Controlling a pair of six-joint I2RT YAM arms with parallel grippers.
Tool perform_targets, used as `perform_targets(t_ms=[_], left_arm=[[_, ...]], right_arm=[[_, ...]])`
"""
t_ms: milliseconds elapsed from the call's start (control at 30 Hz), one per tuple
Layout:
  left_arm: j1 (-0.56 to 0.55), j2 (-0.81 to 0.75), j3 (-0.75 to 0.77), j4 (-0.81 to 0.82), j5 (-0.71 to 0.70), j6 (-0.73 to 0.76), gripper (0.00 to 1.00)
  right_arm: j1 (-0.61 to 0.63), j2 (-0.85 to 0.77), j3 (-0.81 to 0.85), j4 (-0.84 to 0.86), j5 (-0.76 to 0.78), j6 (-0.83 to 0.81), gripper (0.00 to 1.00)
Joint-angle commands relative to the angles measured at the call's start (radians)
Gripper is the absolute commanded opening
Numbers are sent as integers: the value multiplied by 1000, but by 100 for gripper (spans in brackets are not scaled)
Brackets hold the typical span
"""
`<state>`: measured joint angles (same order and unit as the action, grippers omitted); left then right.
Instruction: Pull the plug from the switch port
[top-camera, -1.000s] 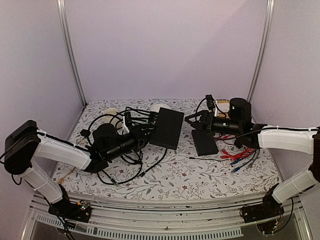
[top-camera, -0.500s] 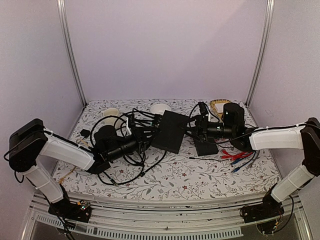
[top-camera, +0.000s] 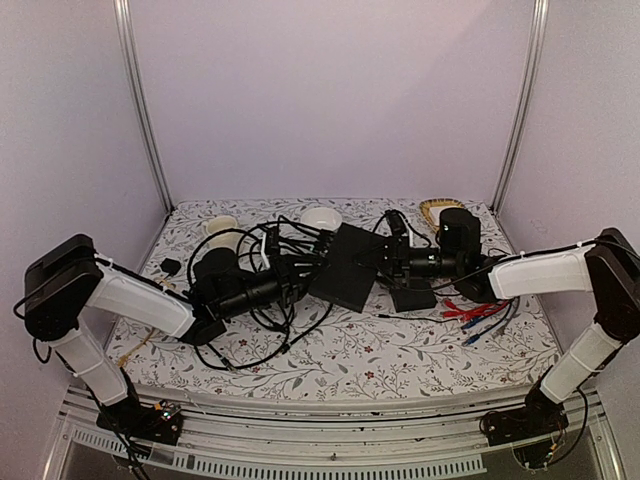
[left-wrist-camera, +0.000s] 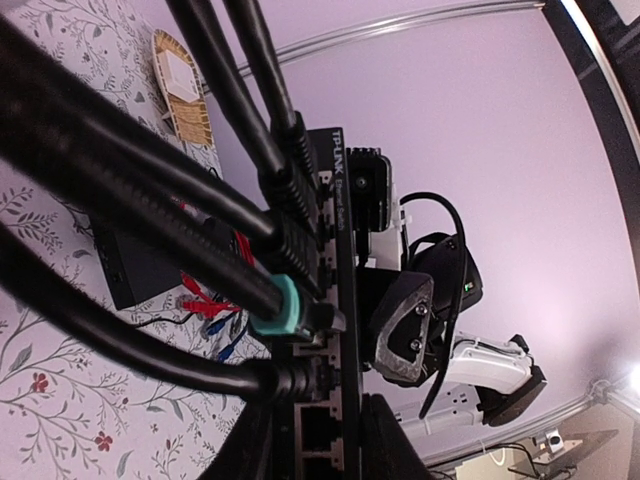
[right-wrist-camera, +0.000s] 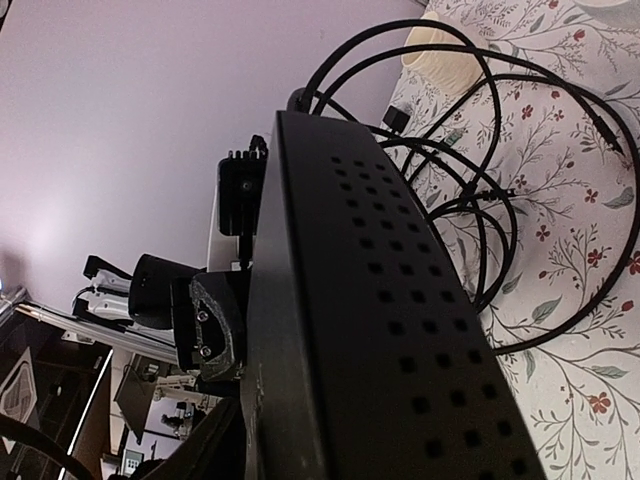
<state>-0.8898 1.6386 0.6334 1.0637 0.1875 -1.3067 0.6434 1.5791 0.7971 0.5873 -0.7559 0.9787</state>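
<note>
- The switch (top-camera: 348, 268) hangs above mid-tabletop (top-camera: 400, 350), cabled ports facing left.
- Left jaws stand narrow at its port edge — whether clamped, I cannot tell.
- Right jaws straddle its opposite edge — grip likewise unclear.

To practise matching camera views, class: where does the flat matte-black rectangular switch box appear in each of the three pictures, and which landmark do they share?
Top external: the flat matte-black rectangular switch box appears near the centre, above mid-table.
Left wrist: centre, seen edge-on, its port row facing the camera.
Right wrist: it fills the centre, vented face showing.
Shared landmark: the floral-patterned table cover.
</note>
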Motion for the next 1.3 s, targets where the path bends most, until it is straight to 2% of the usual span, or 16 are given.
perform_targets(t_ms=[0,167,433,533,667,933,1267], left_arm=[[6,11,51,146,60,10,0],[7,12,31,158,62,17,0],[15,56,8,263,96,-14,0],[16,63,-18,313,77,-36,0],[13,65,-71,398,17,-65,21],[-8,96,-117,534,-78,-83,41],[-19,144,-103,577,-60,-88,43]], right_arm=[[7,25,34,67,-42,19,55],[7,41,25,110,-66,45,42],[7,62,-55,286,-92,156,4],[7,66,-85,352,-92,196,2],[7,65,-125,449,-71,253,2],[16,54,-150,510,-35,298,2],[28,48,-150,501,-14,301,2]])
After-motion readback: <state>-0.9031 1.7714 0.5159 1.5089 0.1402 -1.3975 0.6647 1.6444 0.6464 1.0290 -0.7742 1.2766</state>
